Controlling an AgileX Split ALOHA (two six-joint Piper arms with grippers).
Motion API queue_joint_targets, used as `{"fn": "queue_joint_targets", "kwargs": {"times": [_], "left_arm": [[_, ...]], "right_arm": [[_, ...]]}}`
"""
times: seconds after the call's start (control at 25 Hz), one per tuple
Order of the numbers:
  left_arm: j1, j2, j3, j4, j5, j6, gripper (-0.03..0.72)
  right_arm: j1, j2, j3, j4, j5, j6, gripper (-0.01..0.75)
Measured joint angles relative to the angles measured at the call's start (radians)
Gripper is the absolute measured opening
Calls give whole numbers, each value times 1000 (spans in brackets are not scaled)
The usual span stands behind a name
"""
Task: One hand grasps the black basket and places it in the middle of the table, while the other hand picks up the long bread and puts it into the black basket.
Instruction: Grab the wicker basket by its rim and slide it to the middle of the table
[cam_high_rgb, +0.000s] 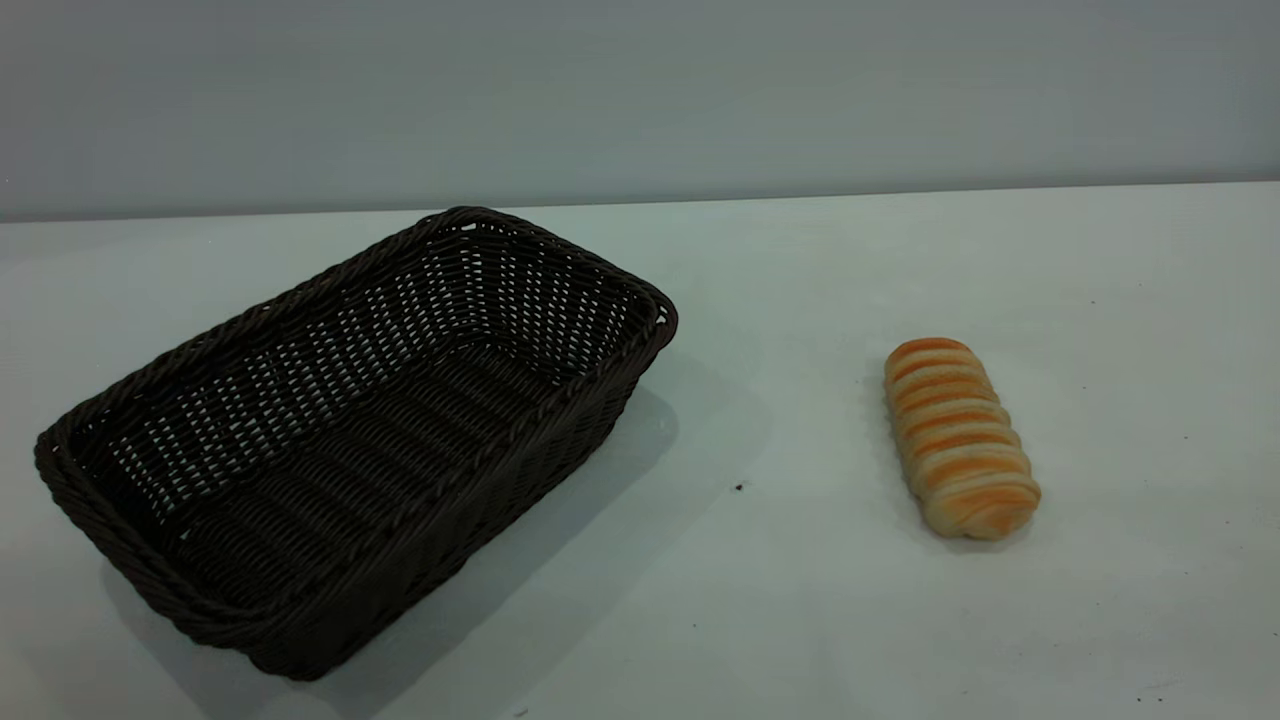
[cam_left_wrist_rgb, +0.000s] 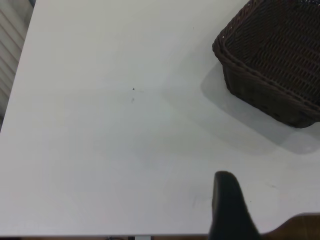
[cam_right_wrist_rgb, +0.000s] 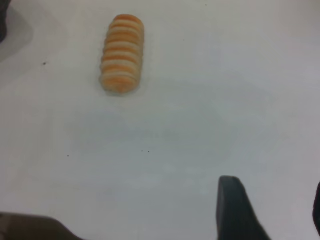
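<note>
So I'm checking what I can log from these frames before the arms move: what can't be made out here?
- Both arms: absent from the exterior view, outside its edges.
- Left gripper: only one dark finger shows in the left wrist view; the bottom edge cuts the rest.
- Right gripper: likewise cut by the right wrist view's bottom edge.
- Black basket: its far side is cropped in the left wrist view.
- Long bread: its underside rests unseen on the table.

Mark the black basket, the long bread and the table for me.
black basket (cam_high_rgb: 330, 470): exterior view, woven floor inside.
long bread (cam_high_rgb: 960, 437): exterior view, middle of striped top.
table (cam_high_rgb: 820, 600): exterior view, bare surface.
</note>
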Motion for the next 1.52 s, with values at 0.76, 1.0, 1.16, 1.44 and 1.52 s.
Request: {"fn": "queue_joint_targets", "kwargs": {"times": [0.76,1.0,1.16,1.44,1.52], "left_arm": [[-37,0,0,0,0,-2,503],[-65,0,0,-4,0,-94,503],[-67,0,0,0,0,-197,503],[-67,0,-6,101,-76,-606,503],[-67,7,-2,106,-165,-707,503]], "right_arm": [[0,0,0,0,0,0,355],[0,0,0,20,0,11,355],[0,0,0,81,-17,46,355],[0,76,-1,56,-208,191,355],[0,135,-1,56,-313,214,355]]}}
